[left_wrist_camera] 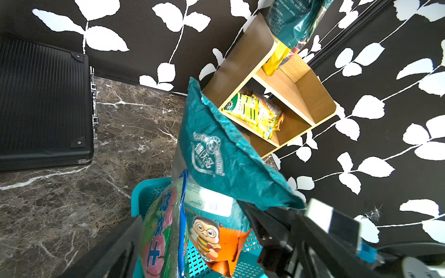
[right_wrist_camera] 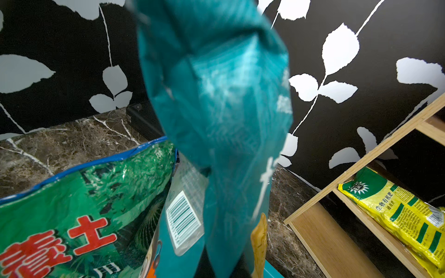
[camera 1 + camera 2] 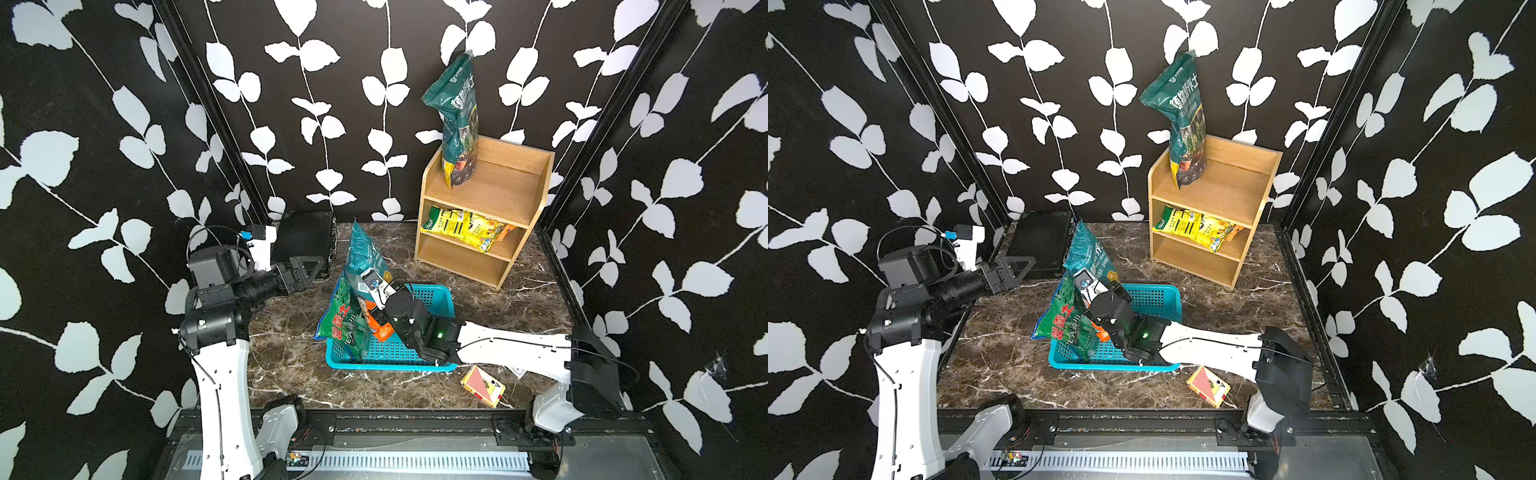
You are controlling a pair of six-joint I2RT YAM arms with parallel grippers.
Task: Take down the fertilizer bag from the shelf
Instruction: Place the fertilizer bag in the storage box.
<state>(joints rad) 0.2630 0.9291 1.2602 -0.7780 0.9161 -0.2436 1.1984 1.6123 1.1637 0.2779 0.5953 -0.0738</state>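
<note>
- teal fertilizer bag point(image 3: 365, 253) is off the shelf point(image 3: 490, 195), over the blue basket point(image 3: 436, 297); long axis near upright, top leaning far-left
- right end effector point(image 3: 376, 316) is clamped on the bag
- left end effector point(image 3: 309, 268) is spread wide and empty

We count at least four bags point(image 3: 457, 120), one shelf point(image 3: 498, 195), one blue basket point(image 3: 434, 297), one black case point(image 3: 305, 237), one card box point(image 3: 482, 384), two arms point(image 3: 220, 374).

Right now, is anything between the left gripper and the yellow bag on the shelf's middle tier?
Yes. The teal bag, standing in the blue basket and pinched by the right gripper, rises between the left gripper and the shelf. In the left wrist view it hides part of the shelf beside the yellow bag.
</note>
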